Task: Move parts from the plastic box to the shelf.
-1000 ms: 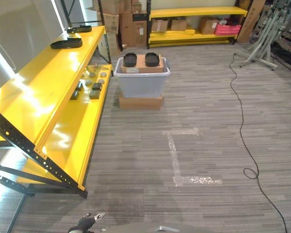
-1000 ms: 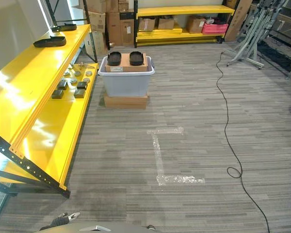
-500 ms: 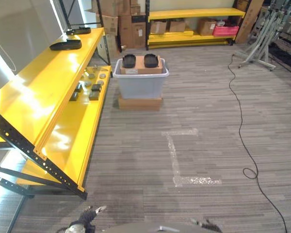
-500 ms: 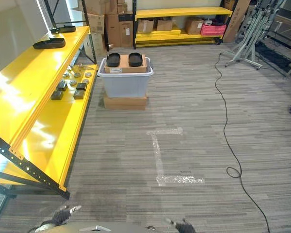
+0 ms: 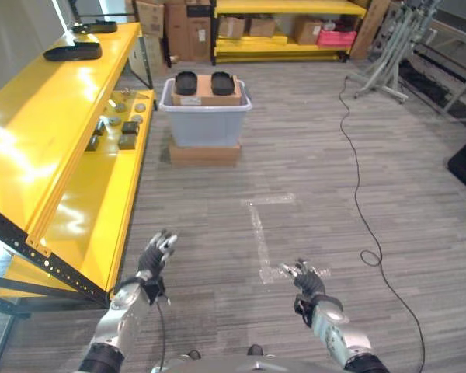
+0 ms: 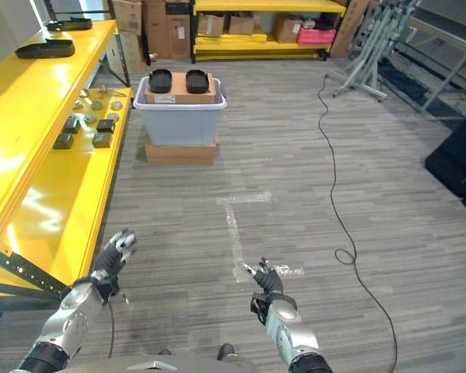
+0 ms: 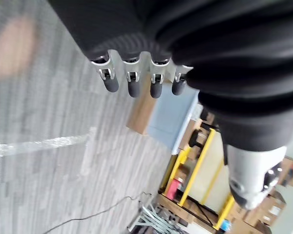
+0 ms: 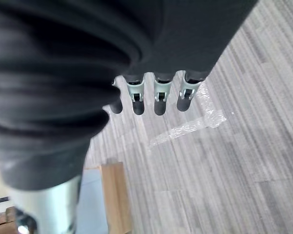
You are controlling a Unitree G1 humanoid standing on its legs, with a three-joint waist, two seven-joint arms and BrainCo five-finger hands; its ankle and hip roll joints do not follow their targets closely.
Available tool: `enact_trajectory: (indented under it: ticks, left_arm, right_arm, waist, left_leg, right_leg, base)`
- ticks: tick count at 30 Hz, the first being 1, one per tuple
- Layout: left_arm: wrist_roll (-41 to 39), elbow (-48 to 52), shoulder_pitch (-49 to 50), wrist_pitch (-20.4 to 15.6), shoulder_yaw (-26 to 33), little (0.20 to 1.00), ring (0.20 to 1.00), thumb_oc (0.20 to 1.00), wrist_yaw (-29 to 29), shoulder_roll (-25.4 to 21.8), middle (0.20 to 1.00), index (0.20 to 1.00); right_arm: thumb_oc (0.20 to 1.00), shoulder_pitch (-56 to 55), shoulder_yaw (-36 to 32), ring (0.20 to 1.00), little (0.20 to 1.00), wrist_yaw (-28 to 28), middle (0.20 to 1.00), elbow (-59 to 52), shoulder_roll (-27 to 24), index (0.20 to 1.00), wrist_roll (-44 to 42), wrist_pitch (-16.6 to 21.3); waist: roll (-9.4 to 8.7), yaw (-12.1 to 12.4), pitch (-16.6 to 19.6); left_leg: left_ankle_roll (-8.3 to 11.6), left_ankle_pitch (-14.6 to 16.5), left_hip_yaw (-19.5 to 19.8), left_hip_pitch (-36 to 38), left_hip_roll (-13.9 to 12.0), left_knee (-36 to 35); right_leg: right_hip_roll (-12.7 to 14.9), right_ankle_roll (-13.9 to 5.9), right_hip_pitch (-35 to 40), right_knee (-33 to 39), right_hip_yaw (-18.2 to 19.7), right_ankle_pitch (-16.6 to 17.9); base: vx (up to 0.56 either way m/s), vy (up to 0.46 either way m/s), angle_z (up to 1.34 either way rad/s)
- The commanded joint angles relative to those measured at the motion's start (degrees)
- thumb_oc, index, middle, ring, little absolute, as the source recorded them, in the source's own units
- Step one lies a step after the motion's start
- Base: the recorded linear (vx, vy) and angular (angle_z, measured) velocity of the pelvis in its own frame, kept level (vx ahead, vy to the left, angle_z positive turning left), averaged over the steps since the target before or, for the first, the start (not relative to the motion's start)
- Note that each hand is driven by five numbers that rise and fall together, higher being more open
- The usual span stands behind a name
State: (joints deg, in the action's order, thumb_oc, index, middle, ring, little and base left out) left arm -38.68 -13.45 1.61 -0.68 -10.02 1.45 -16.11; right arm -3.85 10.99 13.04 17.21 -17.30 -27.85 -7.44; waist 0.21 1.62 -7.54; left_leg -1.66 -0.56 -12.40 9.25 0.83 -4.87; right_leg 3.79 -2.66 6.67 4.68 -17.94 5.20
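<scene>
A grey plastic box [image 5: 206,123] stands on a flat cardboard box across the floor, far ahead of me. Two black parts [image 5: 186,81] lie on a brown carton inside its top. The yellow shelf [image 5: 58,132] runs along the left, with several small dark and metal parts [image 5: 126,141] on its lower level. My left hand [image 5: 157,255] is raised low at the left with straight fingers, holding nothing. My right hand [image 5: 307,278] is up at the lower right, fingers relaxed and empty. Both hands are far from the box.
White tape [image 5: 258,233] marks a three-sided bracket on the grey carpet between me and the box. A black cable [image 5: 357,179] snakes down the right side. Black trays [image 5: 71,52] sit on the shelf's top level. More yellow racking with cartons [image 5: 283,27] lines the back wall.
Both arms have risen into view from the bottom edge, hands open. The camera has shifted, so the whole scene has slid left and the box looks a little nearer.
</scene>
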Motion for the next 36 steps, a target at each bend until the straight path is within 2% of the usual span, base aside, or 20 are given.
enact_trajectory:
  ticks: [1,5,6,12,17,27,31,33,35,36]
  left_arm:
    - [0.03,3.69,-3.84,-3.73,1.27,1.000,1.000,1.000,-0.59,-1.61,1.000,1.000]
    - [1.60,11.26,-3.74,-1.96,2.70,1.000,1.000,1.000,-3.15,-3.47,1.000,1.000]
    - [1.76,13.01,-3.66,-0.77,3.36,1.000,1.000,1.000,-3.91,-4.11,1.000,1.000]
    - [4.13,18.31,-3.38,0.83,4.64,1.000,1.000,1.000,-6.20,-6.12,1.000,1.000]
    - [3.63,19.81,-2.31,2.15,5.24,1.000,1.000,1.000,-9.53,-6.18,1.000,1.000]
    - [4.68,21.08,-0.81,3.83,6.75,1.000,1.000,1.000,-10.59,-6.61,1.000,1.000]
    - [4.14,22.47,-0.75,5.74,7.24,1.000,1.000,1.000,-12.02,-7.12,1.000,1.000]
    - [3.34,22.79,-1.03,6.00,7.65,1.000,1.000,1.000,-11.73,-7.35,1.000,1.000]
    - [2.49,23.48,-1.51,5.52,7.96,1.000,1.000,1.000,-10.29,-7.18,1.000,1.000]
    - [2.01,23.79,-1.52,5.09,8.14,1.000,1.000,1.000,-9.32,-7.17,1.000,1.000]
  right_arm:
    - [1.000,4.10,-1.40,1.000,1.000,-1.20,1.000,-4.98,-1.90,1.000,-2.10,5.66]
    - [1.000,4.66,-3.04,1.000,1.000,-1.94,1.000,-12.55,-2.49,1.000,-2.54,7.02]
    - [1.000,4.81,-3.52,1.000,1.000,-1.46,1.000,-14.82,-2.69,1.000,-1.81,6.64]
    - [1.000,5.94,-4.29,1.000,1.000,0.12,1.000,-23.09,-4.74,1.000,0.83,4.12]
    - [1.000,5.68,-3.95,1.000,1.000,1.39,1.000,-24.51,-4.51,1.000,-0.20,3.85]
    - [1.000,4.76,-3.49,1.000,1.000,1.64,1.000,-24.73,-4.06,1.000,-2.27,3.19]
    - [1.000,4.28,-3.47,1.000,1.000,1.43,1.000,-25.97,-3.98,1.000,-3.75,3.02]
    - [1.000,4.38,-3.47,1.000,1.000,1.95,1.000,-26.67,-3.76,1.000,-4.59,2.96]
    - [1.000,4.19,-3.36,1.000,1.000,2.05,1.000,-27.34,-3.32,1.000,-4.12,3.33]
    - [1.000,4.02,-3.44,1.000,1.000,1.95,1.000,-27.60,-3.30,1.000,-3.83,3.38]
  waist:
    - [0.18,1.15,0.82]
    - [0.46,1.27,0.85]
    - [0.52,1.33,0.93]
    - [0.67,1.53,1.14]
    - [0.62,2.01,1.14]
    - [0.91,2.74,0.42]
    - [1.33,2.62,-0.60]
    - [1.71,2.49,-1.73]
    - [2.53,2.40,-3.42]
    - [2.77,2.34,-3.87]
  left_leg:
    - [0.98,2.60,-3.43,0.14,-1.21,0.15]
    - [1.02,2.61,-3.51,0.07,-1.07,0.24]
    - [1.08,2.67,-3.61,0.04,-1.05,0.29]
    - [1.00,2.84,-3.84,-0.18,-0.81,0.39]
    - [0.73,3.08,-3.56,-0.48,-0.40,0.67]
    - [-0.49,3.91,-2.97,-1.35,0.70,1.97]
    - [-2.21,4.52,-1.45,-2.30,1.91,2.91]
    - [-3.57,4.89,-0.35,-2.94,2.88,3.74]
    - [-4.95,5.54,0.67,-3.29,4.01,4.85]
    - [-5.12,6.61,1.69,-2.58,4.58,4.92]
  right_leg:
    - [2.77,-5.12,1.91,-0.73,-0.43,-3.31]
    - [2.78,-5.29,2.03,-0.64,-0.67,-3.45]
    - [2.79,-5.38,2.01,-0.67,-0.75,-3.57]
    - [2.87,-5.61,1.77,-1.15,-1.09,-4.11]
    - [3.07,-5.75,1.51,-1.87,-1.28,-4.45]
    - [4.44,-6.42,0.09,-5.59,-1.54,-5.38]
    - [5.33,-7.26,-3.21,-13.63,-0.97,-5.79]
    - [6.39,-8.04,-6.73,-21.37,-0.77,-5.20]
    - [9.46,-8.34,-12.02,-33.48,-0.98,-2.86]
    - [10.30,-9.38,-13.19,-37.47,-0.27,-2.77]
  base:
    - [0.01,0.017,-0.06]
    - [0.00,0.000,0.00]
    - [0.00,0.000,0.00]
    - [0.02,0.028,-0.03]
    - [0.02,0.030,-0.10]
    - [0.03,0.068,-0.02]
    - [0.05,0.119,-0.05]
    - [0.04,0.160,-0.12]
    - [0.07,0.194,-0.13]
    - [0.13,0.184,-0.13]
